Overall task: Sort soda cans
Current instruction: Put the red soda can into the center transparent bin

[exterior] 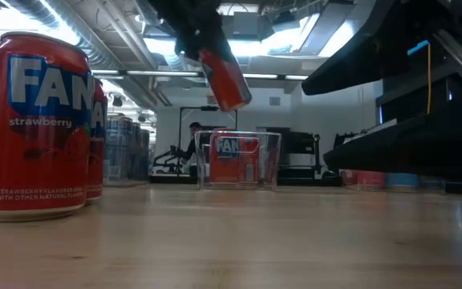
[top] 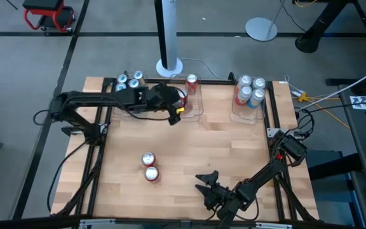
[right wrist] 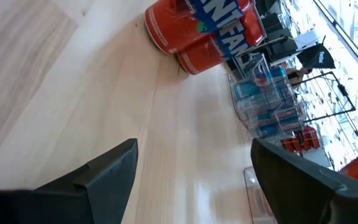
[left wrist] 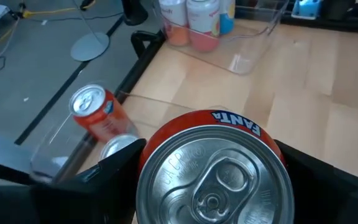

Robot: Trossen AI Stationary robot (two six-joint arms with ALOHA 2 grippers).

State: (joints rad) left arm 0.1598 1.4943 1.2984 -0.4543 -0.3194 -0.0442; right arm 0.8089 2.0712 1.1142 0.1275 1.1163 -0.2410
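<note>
1. The left end effector (top: 178, 108) grips a red soda can (left wrist: 213, 168), tilted, above the middle clear bin (top: 196, 114).
2. The right end effector (top: 206, 181) rests spread and empty near the worktop's (top: 189, 152) front edge.
3. Released tilted, the can may topple or knock the red can (top: 191, 81) standing inside.
4. Two red cans (top: 149, 166) wait mid-worktop.

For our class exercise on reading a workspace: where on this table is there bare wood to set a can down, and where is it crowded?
Bare wood lies between the two loose red cans and the far bins, and right of those cans up to the open right claw. The far edge is crowded: blue cans, the middle bin under the left claw gripping a red can, and the right bin.
</note>
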